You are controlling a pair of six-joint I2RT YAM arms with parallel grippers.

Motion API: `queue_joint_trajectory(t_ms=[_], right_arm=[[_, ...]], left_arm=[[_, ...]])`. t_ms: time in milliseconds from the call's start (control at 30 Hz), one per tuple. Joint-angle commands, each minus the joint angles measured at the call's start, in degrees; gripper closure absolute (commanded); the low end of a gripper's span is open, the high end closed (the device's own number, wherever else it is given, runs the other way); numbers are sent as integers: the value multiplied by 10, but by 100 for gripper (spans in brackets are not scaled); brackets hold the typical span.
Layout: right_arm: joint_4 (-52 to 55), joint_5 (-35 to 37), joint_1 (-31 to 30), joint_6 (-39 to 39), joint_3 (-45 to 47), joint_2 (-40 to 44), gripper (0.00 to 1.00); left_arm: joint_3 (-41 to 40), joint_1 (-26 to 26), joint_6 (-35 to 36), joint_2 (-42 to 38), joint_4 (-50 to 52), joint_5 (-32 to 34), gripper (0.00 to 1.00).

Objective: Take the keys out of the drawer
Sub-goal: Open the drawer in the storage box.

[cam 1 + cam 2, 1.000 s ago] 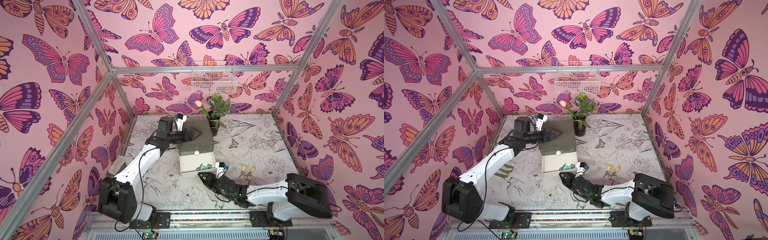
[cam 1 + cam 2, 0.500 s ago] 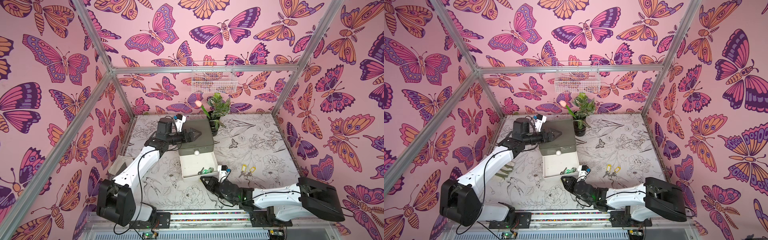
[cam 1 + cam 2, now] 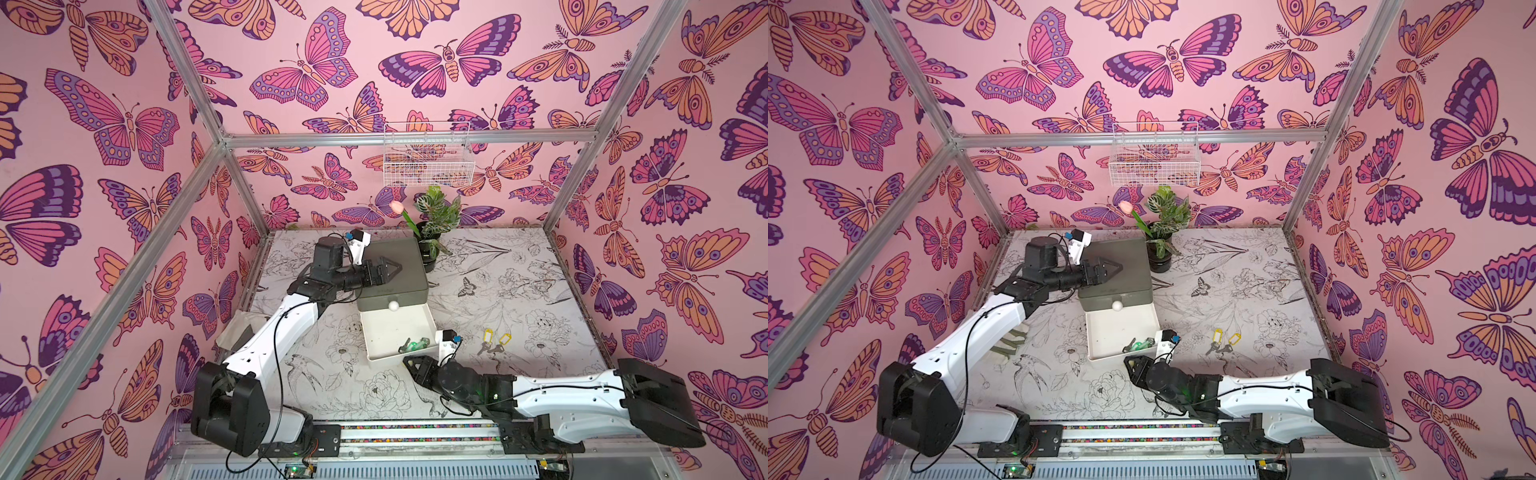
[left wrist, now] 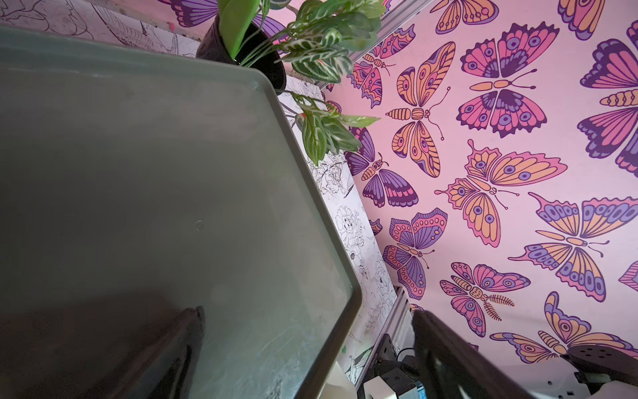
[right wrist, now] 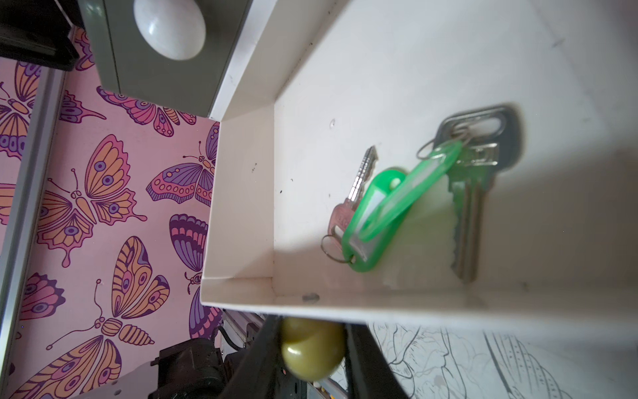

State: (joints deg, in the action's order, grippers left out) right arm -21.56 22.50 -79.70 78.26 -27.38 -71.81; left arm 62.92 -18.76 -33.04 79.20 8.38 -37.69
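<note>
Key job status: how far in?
Done: drawer open; yellow-tagged keys on the table. In hand: right gripper shut on the drawer knob, left gripper open over the cabinet. Left: green-tagged keys lie in the drawer.
</note>
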Motion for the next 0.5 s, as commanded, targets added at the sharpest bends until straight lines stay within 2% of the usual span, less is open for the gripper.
queue_joint_trajectory(t_ms=[0, 233, 300, 367, 467], right_arm=[[-22, 2, -5, -14, -14, -11, 72], [-47, -6, -5, -17, -22, -44, 71], [-54, -4, -5, -17, -22, -51, 67], [-56, -6, -5, -20, -26, -56, 57], [-56, -9, -5, -22, -29, -59, 55]], left_arm=[[-42, 1, -3, 25, 103, 19, 1], [-43, 1, 0, 33, 103, 16, 1], [-42, 1, 0, 33, 103, 16, 0], [-43, 1, 1, 32, 103, 16, 1], [-45, 1, 2, 32, 103, 16, 0]])
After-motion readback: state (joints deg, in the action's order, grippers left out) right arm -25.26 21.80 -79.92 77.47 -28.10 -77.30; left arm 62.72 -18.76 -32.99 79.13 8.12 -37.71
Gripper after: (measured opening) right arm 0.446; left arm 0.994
